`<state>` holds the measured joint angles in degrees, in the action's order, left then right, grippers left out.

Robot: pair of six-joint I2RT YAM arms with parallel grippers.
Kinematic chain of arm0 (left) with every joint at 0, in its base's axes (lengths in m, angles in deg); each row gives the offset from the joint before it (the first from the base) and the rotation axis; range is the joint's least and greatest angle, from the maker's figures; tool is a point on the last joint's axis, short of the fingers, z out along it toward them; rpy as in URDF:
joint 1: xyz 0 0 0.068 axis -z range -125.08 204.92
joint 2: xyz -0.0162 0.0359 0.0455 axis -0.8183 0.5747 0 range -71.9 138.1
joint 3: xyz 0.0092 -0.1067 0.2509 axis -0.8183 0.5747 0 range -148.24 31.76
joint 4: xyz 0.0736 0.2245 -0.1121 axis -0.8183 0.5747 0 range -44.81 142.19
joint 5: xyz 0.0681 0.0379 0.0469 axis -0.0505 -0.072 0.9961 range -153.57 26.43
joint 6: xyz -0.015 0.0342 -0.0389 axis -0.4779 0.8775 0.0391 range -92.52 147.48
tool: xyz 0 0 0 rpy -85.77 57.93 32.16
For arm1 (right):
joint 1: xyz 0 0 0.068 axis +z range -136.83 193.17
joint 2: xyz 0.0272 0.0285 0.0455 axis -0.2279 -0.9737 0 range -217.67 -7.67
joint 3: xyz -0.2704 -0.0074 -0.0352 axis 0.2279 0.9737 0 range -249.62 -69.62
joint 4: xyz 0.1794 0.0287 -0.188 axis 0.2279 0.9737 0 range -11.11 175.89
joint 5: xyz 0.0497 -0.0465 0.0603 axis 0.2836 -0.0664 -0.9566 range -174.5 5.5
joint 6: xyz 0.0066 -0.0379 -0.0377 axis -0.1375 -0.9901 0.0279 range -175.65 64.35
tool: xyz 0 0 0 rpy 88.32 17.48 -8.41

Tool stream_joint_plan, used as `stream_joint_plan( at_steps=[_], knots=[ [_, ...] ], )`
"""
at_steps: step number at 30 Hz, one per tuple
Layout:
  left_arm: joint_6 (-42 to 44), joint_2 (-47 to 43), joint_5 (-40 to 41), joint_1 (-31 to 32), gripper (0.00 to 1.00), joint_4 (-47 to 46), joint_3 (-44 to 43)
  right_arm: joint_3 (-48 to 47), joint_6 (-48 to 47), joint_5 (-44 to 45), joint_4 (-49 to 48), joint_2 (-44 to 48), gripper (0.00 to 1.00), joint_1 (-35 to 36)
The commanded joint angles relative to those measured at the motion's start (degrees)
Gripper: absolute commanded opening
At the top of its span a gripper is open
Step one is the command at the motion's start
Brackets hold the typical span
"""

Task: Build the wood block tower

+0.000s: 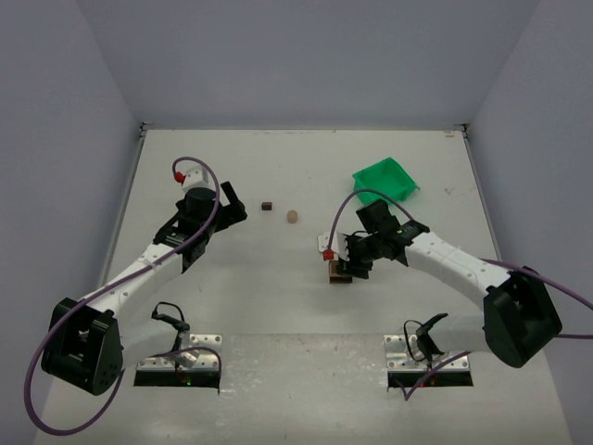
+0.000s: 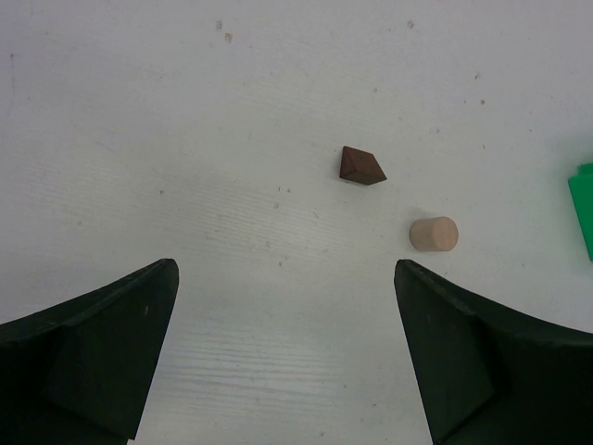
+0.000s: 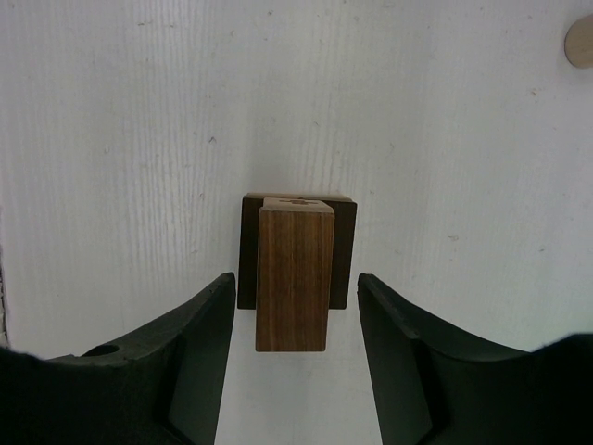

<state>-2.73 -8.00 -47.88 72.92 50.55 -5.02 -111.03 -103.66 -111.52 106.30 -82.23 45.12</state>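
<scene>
The wood block tower (image 3: 295, 278) is a brown rectangular block standing upright on a dark brown flat block; in the top view it (image 1: 337, 274) is at mid-table. My right gripper (image 3: 295, 283) is open, its fingers either side of the upright block with a gap on each side; it also shows in the top view (image 1: 346, 263). A small dark brown block (image 2: 361, 167) and a tan cylinder (image 2: 434, 234) lie loose ahead of my left gripper (image 2: 283, 278), which is open and empty. In the top view the left gripper (image 1: 232, 206) is left of the dark block (image 1: 267, 206) and the cylinder (image 1: 292, 218).
A green plastic bin (image 1: 385, 179) sits at the back right, behind the right arm; its edge shows in the left wrist view (image 2: 584, 209). The tan cylinder shows at the top right of the right wrist view (image 3: 582, 42). White walls enclose the table.
</scene>
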Motion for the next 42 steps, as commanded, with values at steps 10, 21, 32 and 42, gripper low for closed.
stream_joint_plan(
  at_steps=[10, 21, 32, 42],
  knots=[
    [0.6, -0.9, -0.1, -0.3, 1.0, -1.9, -2.1, 0.1, 0.5, 0.4, -3.7, 0.7, 0.57, -0.4],
    [0.7, 1.0, -3.7, -0.3, 1.0, -2.3, -3.0, -1.6, -1.1, -3.8, 0.2, 3.0, 0.64, -0.3],
    [-1.3, 1.1, -4.4, -0.3, 1.0, -2.3, -5.0, -12.7, 6.0, -13.2, -2.5, 5.3, 0.99, -0.3],
    [-4.0, 1.4, 0.0, -0.3, 1.0, 0.4, -5.0, -35.9, 36.4, -5.0, -16.6, -13.7, 0.99, 0.7]
  ],
)
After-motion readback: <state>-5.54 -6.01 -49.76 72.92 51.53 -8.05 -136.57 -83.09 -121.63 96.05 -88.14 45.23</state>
